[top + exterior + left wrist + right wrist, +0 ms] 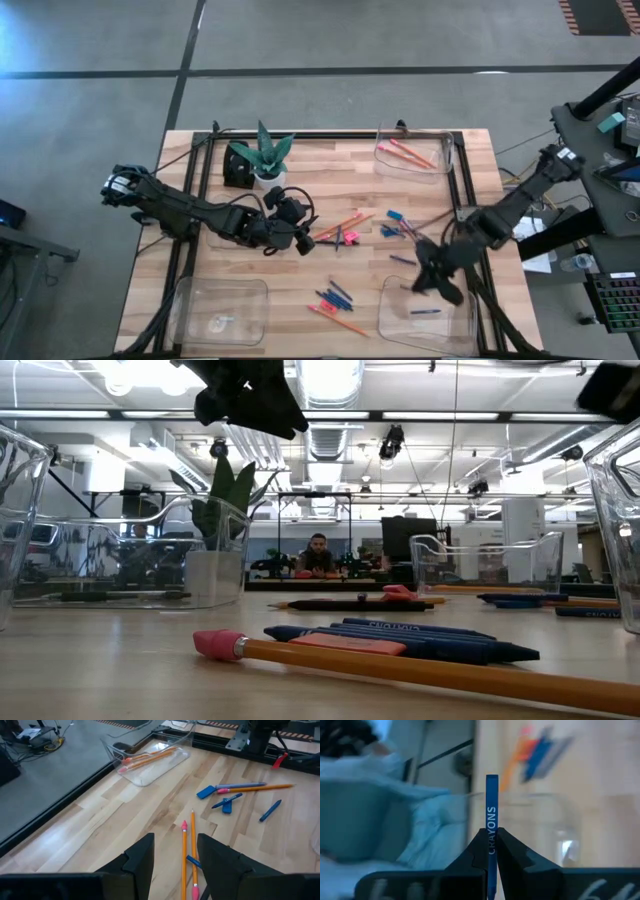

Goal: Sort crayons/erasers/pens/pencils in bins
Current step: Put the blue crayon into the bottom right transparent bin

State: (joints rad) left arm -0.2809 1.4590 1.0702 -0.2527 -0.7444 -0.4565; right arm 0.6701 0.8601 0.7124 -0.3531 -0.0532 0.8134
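We saw right gripper clamped on blue crayon, crayon sticking straight out past fingertips, clear bin beneath. We found left gripper with fingers parted, holding nothing; two orange pencils lay just ahead between fingers. Blue erasers farther out. Another bin with pencils well beyond fingertips.

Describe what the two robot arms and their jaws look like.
Both arms are dark, jointed and slim, with black cables looping around the left gripper and along the right arm. The right gripper is equally dark. Each ends in two black, wedge-shaped jaws, matte, with white markings at the base of the right pair.
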